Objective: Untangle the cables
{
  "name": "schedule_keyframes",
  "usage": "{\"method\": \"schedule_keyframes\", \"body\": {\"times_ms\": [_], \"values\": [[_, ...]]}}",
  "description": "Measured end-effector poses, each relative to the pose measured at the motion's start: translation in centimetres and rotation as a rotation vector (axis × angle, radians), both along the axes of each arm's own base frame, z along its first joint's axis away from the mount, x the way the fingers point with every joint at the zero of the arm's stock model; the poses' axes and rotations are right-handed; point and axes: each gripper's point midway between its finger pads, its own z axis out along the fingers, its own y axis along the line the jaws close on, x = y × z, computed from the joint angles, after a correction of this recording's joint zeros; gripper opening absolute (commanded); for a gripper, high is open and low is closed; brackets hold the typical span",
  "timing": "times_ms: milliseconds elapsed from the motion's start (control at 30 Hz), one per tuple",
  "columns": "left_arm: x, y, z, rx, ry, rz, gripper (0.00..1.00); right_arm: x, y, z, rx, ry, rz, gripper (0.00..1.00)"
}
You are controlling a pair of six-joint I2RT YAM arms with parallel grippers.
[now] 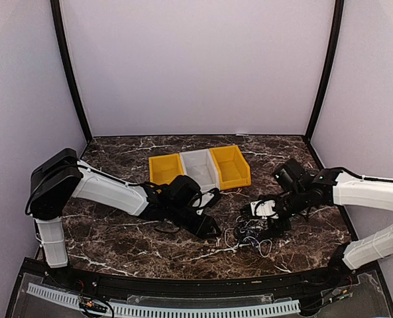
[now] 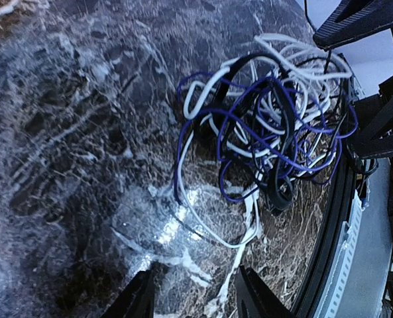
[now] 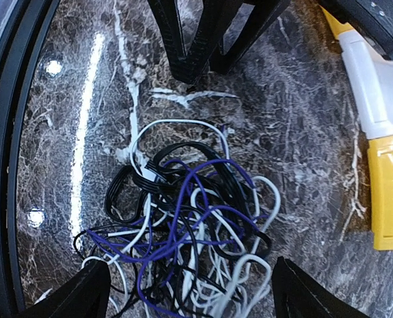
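Observation:
The cables (image 3: 196,225) lie in one tangled heap of thin white, black and purple cords on the dark marble table (image 1: 116,238). The heap also shows in the top view (image 1: 249,234) and the left wrist view (image 2: 269,132). My right gripper (image 3: 191,264) is wide open, its fingers straddling the near part of the heap; it sits right over the heap in the top view (image 1: 268,225). My left gripper (image 2: 193,273) is open and empty, just left of the heap in the top view (image 1: 209,230). A white loop (image 2: 239,242) reaches close to its fingers.
Three bins stand in a row behind the arms: a yellow bin (image 1: 164,169), a white bin (image 1: 199,167) and another yellow bin (image 1: 230,165). The table's black front rim (image 1: 183,286) runs close to the heap. Light walls enclose the table.

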Motion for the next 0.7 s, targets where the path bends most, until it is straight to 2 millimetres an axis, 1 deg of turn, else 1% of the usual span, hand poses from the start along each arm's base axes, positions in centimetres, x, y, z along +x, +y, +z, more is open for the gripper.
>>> {"method": "schedule_keyframes", "body": {"times_ms": [133, 167, 200, 300, 433, 567, 633, 700], "values": [[-1.1, -0.3, -2.0, 0.028, 0.080, -0.004, 0.39, -0.4, 0.5, -2.4, -0.043, 0.013, 0.025, 0.84], [-1.4, -0.4, -2.2, 0.025, 0.097, -0.008, 0.38, -0.4, 0.5, -3.0, -0.050, 0.013, 0.026, 0.83], [-1.4, -0.7, -2.2, 0.014, 0.111, -0.006, 0.35, -0.3, 0.4, -3.4, -0.053, 0.011, 0.025, 0.82], [-1.6, -1.5, -2.3, -0.010, 0.146, -0.009, 0.32, -0.1, 0.3, -4.3, -0.061, -0.001, 0.016, 0.79], [-1.4, -2.7, -2.4, -0.036, 0.178, -0.016, 0.25, 0.3, 0.4, -4.7, -0.054, -0.018, 0.004, 0.76], [-1.3, -3.4, -2.7, -0.045, 0.192, -0.021, 0.14, 0.4, 0.4, -4.9, -0.044, -0.028, -0.013, 0.72], [-1.2, -3.5, -2.8, -0.044, 0.195, -0.018, 0.02, 0.5, 0.3, -5.0, -0.040, -0.033, -0.021, 0.67], [-1.2, -3.5, -3.0, -0.040, 0.195, -0.014, 0.00, 0.6, 0.3, -5.0, -0.039, -0.039, -0.027, 0.59]]}}
